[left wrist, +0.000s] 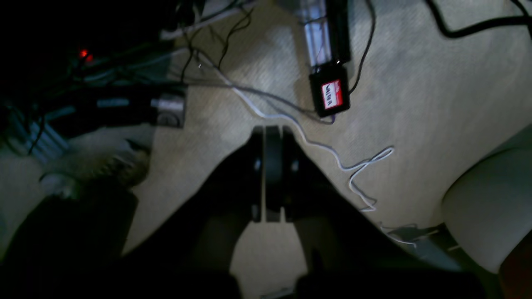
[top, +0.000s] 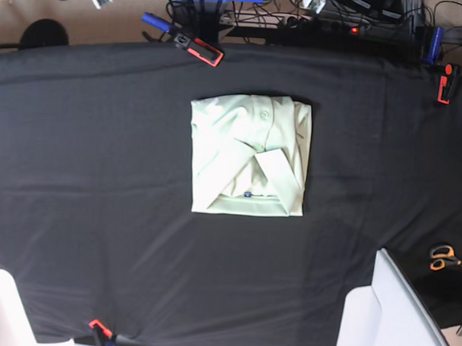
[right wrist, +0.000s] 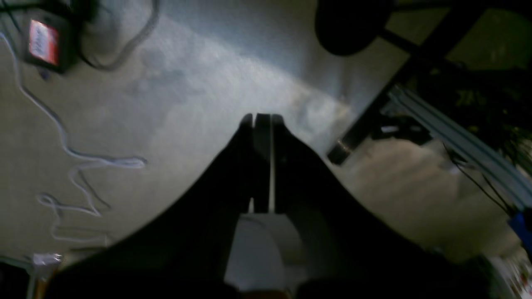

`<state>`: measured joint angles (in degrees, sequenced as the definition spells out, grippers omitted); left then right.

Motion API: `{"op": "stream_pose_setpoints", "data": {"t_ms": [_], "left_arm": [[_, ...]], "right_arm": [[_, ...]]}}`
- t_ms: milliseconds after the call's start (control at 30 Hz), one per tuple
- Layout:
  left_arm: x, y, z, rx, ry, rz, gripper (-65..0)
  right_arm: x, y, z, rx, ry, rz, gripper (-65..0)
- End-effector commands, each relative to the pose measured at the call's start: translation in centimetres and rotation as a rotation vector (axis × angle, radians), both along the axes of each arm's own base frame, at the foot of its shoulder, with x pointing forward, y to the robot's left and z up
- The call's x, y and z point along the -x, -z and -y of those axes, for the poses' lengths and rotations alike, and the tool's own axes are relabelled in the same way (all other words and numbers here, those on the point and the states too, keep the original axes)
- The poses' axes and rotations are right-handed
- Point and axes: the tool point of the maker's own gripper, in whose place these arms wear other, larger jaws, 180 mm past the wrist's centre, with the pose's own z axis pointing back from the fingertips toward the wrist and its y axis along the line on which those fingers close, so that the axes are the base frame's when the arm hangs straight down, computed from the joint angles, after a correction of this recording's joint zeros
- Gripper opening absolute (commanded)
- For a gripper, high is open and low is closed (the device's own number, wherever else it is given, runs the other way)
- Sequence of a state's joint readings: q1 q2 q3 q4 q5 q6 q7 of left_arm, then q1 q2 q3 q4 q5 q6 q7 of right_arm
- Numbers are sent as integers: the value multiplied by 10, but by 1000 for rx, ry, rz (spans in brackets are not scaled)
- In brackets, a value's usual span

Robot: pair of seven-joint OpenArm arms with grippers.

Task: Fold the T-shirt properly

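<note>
**A:** T-shirt (top: 249,156) watch, starting from the claws: the left gripper (left wrist: 273,133) has its two black jaws pressed flat together with nothing between them. It's hanging off the table, over beige carpet (left wrist: 415,104).

**B:** Same for the right gripper (right wrist: 262,120). Jaws are closed tight and empty, with only a thin sliver of light down the seam. That one's also over the floor, with a loose white cable (right wrist: 83,166) squiggling across the carpet on its left.

**A:** Yeah, the left wrist view catches a white cable too, plus a little black box with a red and white label (left wrist: 330,94) just past the fingertips. There's a tangle of dark wires and a red light further off.

**B:** And the shirt itself is sitting near the middle of the black tablecloth (top: 87,175), well apart from both claws. It's a pale mint rectangle, collar toward the near edge, with the small blue neck label showing.

**A:** Clamps pin the cloth, including an orange-and-black one (top: 199,48) at the far edge. Orange-handled scissors (top: 442,258) lie off to the side, nowhere near the shirt.
</note>
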<state>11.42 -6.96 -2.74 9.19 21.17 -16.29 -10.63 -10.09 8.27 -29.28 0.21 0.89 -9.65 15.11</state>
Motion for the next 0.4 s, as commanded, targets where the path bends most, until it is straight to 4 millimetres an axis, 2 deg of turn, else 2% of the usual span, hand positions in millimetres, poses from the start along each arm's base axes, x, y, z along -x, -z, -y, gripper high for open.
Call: {"op": "stream_pose_setpoints", "data": {"t_ms": [0, 367], "left_arm": [[5, -1, 0, -1, 8, -4, -650], [14, -1, -1, -3, 11, -24, -650]], "right_arm": [[11, -3, 10, 18, -6, -18, -640], [11, -3, 13, 26, 0, -20, -640]]}}
